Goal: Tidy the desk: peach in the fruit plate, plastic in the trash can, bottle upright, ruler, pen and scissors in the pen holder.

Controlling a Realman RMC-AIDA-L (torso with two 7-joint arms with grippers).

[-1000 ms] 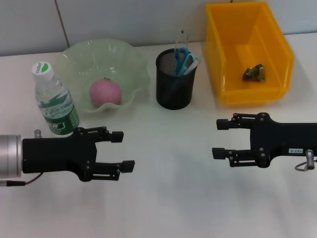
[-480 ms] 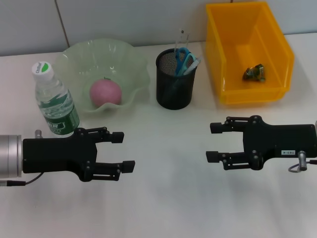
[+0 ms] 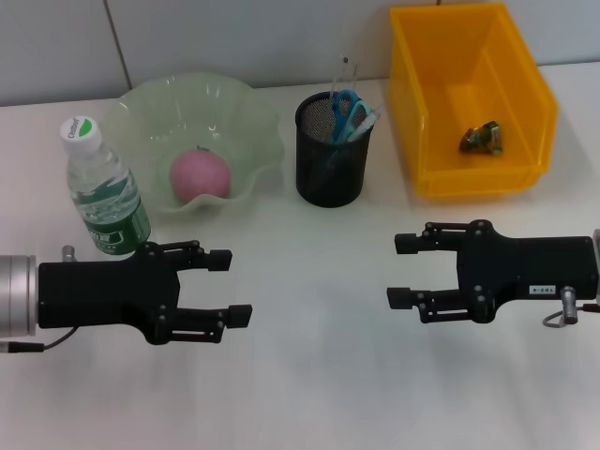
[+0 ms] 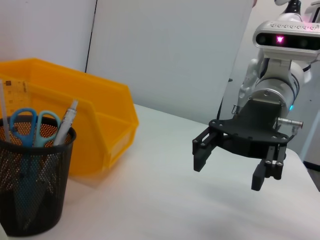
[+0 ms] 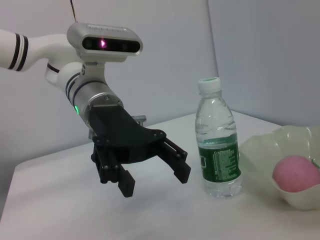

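Counter [image 3: 309,375]: a smooth white surface, bare between the two arms.
Trash can [image 3: 525,103]: a rigid yellow plastic bin with sloped walls at the far right; the crumpled plastic [image 3: 481,139] lies on its floor.
Fruit plate [image 3: 239,122]: a pale green translucent bowl with a wavy rim, far left of centre; the round pink peach [image 3: 199,174] sits inside it.
Left gripper [image 3: 230,286]: matte black, fingers spread and holding nothing, hovering low over the counter just in front of the bottle.
Right gripper [image 3: 405,272]: matte black, fingers spread and holding nothing, hovering in front of the trash can, facing the left one.
Bottle [image 3: 103,192]: clear ribbed plastic with a green label and white cap, standing upright beside the fruit plate.
Pen holder [image 3: 331,155]: a black wire-mesh cylinder between plate and can; the blue-handled scissors [image 3: 345,111], the pale pen [image 3: 367,120] and the clear ruler [image 3: 343,73] stand in it.
Step in hand: every item appears to be in place, so the task looks finished; the sound move is to draw both arms back level and clear of the bottle, which would tip easily if nudged.
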